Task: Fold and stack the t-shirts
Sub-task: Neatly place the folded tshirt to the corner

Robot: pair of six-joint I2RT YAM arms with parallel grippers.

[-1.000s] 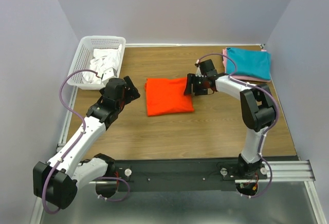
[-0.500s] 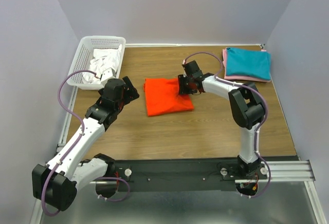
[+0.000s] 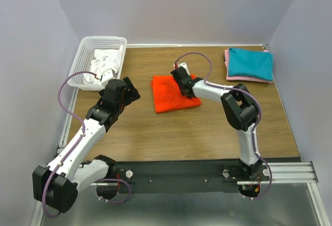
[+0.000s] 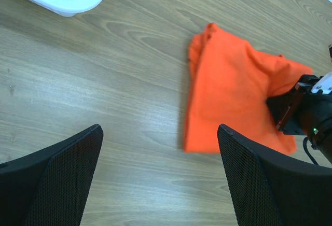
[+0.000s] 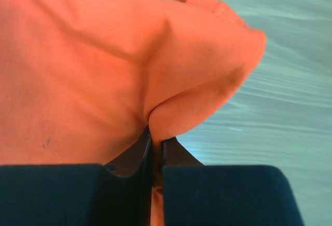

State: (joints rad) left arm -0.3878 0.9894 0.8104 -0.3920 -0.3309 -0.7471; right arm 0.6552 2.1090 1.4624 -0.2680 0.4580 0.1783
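Note:
The orange-red t-shirt [image 3: 168,95] lies folded near the middle of the wooden table [image 3: 207,127]. My right gripper [image 3: 181,82] sits on its far right part, jaws shut on a pinched fold of the orange cloth [image 5: 176,107]. The same shirt [image 4: 233,96] shows in the left wrist view, ahead and to the right of my left gripper [image 4: 160,148], which is open over bare wood with nothing between its fingers. In the top view the left gripper [image 3: 130,92] hovers left of the shirt. A teal t-shirt [image 3: 250,64] lies folded on a pink one [image 3: 228,66] at the far right corner.
A white mesh basket [image 3: 89,55] holding white cloth [image 3: 105,66] stands at the far left of the table; its corner [image 4: 62,0] shows in the left wrist view. Grey walls close in the table on three sides.
My right gripper has turned over the orange shirt and shut on a fold of it. The shirt has bunched and shifted slightly. The left arm has stayed put.

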